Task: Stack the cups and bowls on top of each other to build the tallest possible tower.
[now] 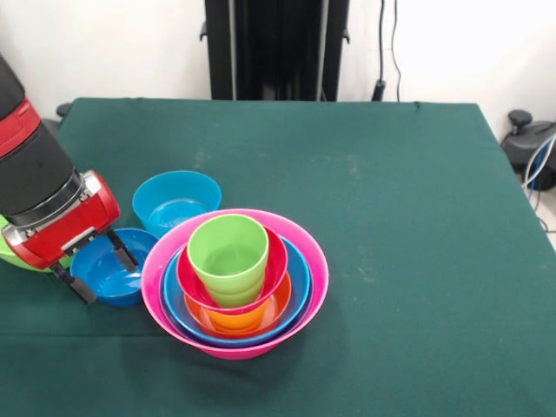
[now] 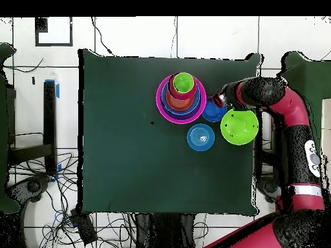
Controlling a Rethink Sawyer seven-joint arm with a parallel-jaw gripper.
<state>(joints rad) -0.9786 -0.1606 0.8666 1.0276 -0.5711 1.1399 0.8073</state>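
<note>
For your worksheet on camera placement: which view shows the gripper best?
The front view: the gripper shows both fingers apart over the dark blue bowl. Overhead, only its red end shows, fingers indistinct.

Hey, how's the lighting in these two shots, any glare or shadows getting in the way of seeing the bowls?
Front view: even light, soft white highlights on the sky blue bowl and the green cup, only faint shadows on the table; the claw is clear. Overhead view: flatter, with a bright sheen on the lime green bowl; the tower stays readable.
</note>
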